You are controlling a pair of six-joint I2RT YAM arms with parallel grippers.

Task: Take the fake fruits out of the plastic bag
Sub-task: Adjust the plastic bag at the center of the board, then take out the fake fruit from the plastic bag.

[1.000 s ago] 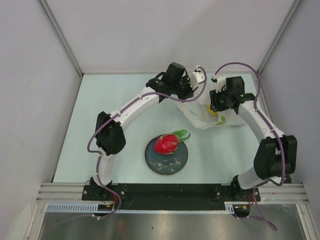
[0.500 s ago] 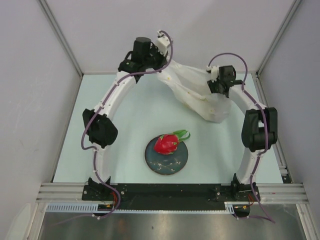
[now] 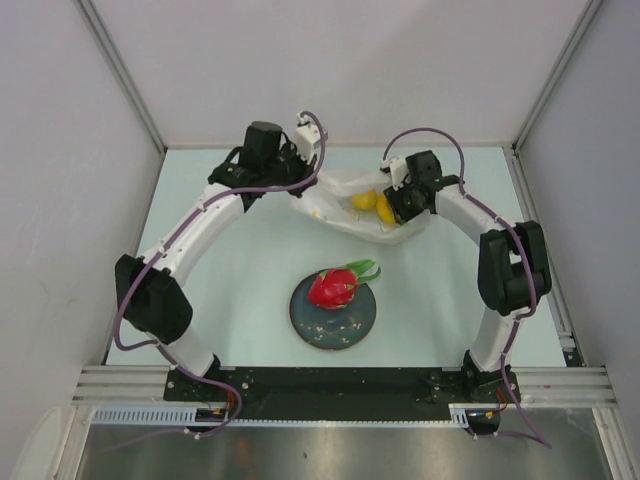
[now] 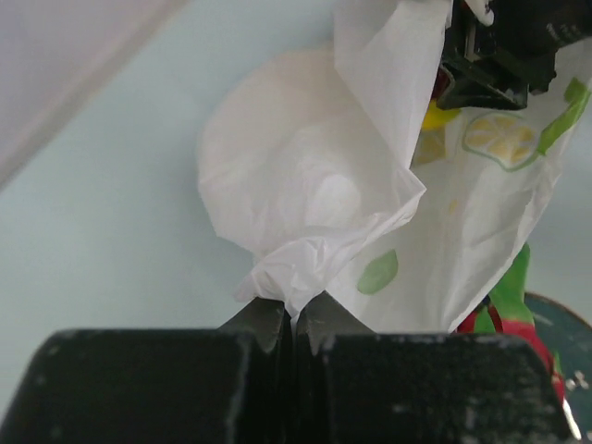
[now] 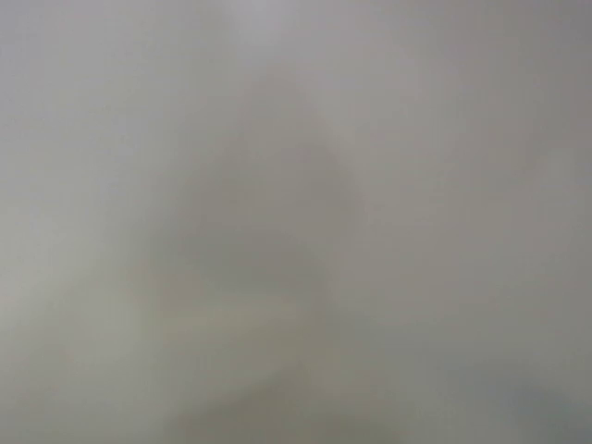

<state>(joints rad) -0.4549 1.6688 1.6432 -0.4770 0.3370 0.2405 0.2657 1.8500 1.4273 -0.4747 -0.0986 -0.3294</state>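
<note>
The plastic bag [image 3: 345,215] is stretched between my two grippers above the far middle of the table. My left gripper [image 3: 303,188] is shut on its left end; in the left wrist view the jaws [image 4: 296,313] pinch a bunched fold of the bag [image 4: 314,185]. My right gripper [image 3: 392,207] is part open in the bag's right part, and its own view is only blurred grey-white plastic. A round yellow fruit [image 3: 362,200] and a second yellow fruit [image 3: 386,209] show in the bag. The dragon fruit [image 3: 333,288] lies on the plate. The grape bunch is out of view.
The round dark blue-green plate [image 3: 345,328] sits at the near middle of the table, below the bag. Grey walls close in the table on the left, far and right sides. A metal rail runs along the near edge.
Both grippers have moved left with the bag, the right one also down. The bag has gone from hanging in a lifted bundle to lying spread out, and the yellow fruits now show in it.
</note>
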